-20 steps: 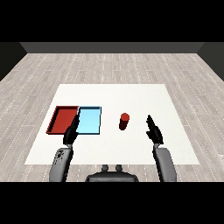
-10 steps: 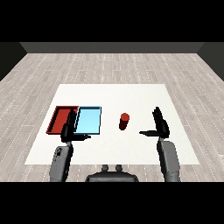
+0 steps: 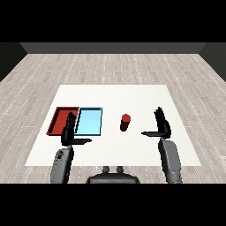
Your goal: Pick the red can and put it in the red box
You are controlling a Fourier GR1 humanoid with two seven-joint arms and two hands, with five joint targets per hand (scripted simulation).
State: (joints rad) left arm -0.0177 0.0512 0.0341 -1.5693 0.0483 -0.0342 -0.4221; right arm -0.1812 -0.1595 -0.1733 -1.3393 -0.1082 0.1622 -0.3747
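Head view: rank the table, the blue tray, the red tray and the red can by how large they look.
1. Table, by far the largest.
2. Blue tray and red tray: they look about alike; the left robot hand covers part of the red one, so no ranking between them.
3. Red can, smallest.

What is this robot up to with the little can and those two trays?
It is set to move the red can into the red tray, but nothing is held yet. The can stands upright on the white table, to the right of the light blue tray, which lies beside the red one. The right hand is open, to the right of the can and apart from it, thumb pointing toward it. The left hand is open too, near the front of the trays.
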